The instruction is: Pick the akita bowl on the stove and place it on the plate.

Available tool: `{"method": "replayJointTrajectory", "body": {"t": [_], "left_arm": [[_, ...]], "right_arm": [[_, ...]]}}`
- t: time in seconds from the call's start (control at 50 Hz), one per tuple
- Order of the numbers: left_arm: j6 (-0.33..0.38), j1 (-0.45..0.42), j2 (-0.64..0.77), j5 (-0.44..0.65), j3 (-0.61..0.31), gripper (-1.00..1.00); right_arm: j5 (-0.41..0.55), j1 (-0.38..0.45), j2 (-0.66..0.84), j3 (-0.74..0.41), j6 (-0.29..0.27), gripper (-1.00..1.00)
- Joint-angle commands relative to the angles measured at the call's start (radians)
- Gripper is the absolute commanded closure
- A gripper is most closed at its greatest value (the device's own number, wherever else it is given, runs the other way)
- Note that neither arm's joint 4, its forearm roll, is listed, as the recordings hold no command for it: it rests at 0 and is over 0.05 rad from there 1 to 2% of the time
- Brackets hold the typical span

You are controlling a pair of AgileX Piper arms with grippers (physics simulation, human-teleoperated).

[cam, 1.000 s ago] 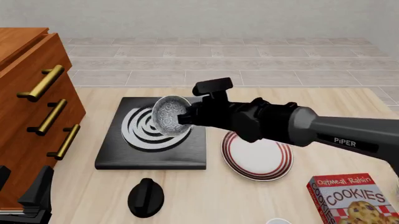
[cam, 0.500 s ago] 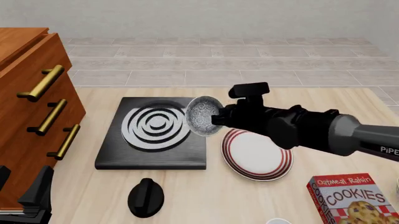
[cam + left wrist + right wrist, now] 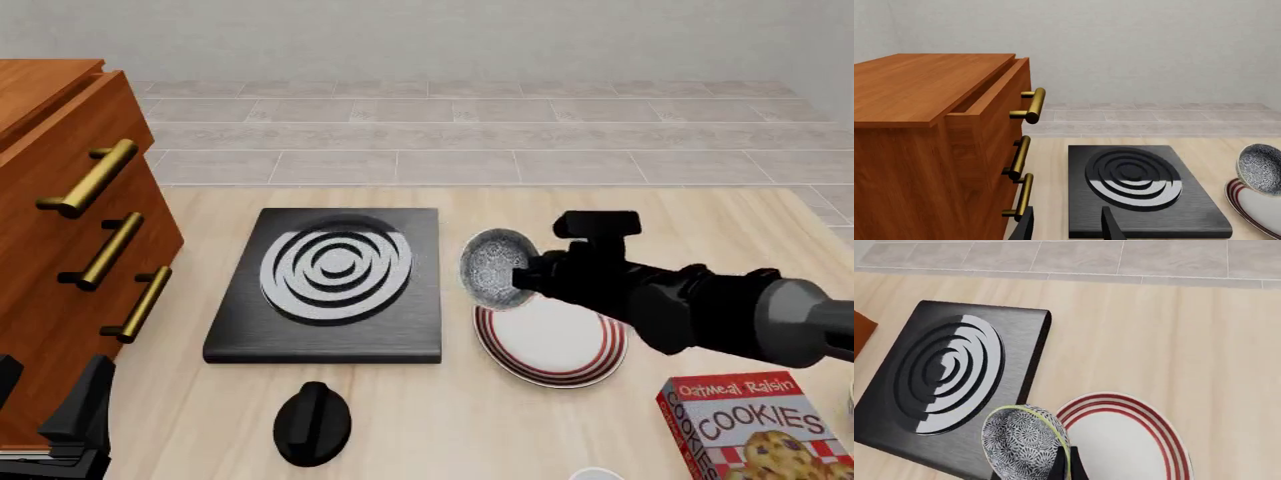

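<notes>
The akita bowl [image 3: 489, 268], speckled grey-white inside, hangs tipped on its side with its inside facing left. My right gripper [image 3: 518, 273] is shut on its rim and holds it above the left edge of the plate [image 3: 567, 345], to the right of the stove [image 3: 334, 275]. The right wrist view shows the bowl [image 3: 1021, 442] pinched at its rim between the fingertips [image 3: 1069, 465], beside the red-striped plate [image 3: 1131, 440] and the stove [image 3: 947, 382]. My left gripper [image 3: 1069, 227] stays open and empty at the near left, in front of the stove [image 3: 1141, 185].
A wooden drawer cabinet [image 3: 67, 230] with brass handles fills the left side. A black knob [image 3: 311, 423] lies in front of the stove. A cookies box [image 3: 754, 425] stands at the near right.
My right gripper has carried the bowl rightward and lower, off the stove to above the plate's left edge. The left arm has not moved.
</notes>
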Motion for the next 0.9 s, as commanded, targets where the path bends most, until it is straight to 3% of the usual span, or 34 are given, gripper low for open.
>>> {"method": "replayJointTrajectory", "body": {"t": [0.02,0.3,0.34,0.9], "left_arm": [[0.0,0.0,0.0,0.0,0.0,-1.0],[0.0,0.0,0.0,0.0,0.0,-1.0],[0.0,0.0,0.0,0.0,0.0,-1.0],[0.0,0.0,0.0,0.0,0.0,-1.0]], "right_arm": [[-0.049,-0.068,0.0,0.068,0.012,1.0],[-0.111,-0.165,0.057,0.116,0.001,1.0],[-0.117,-0.203,0.064,0.111,-0.026,1.0],[-0.214,-0.181,0.198,0.151,0.011,1.0]]}}
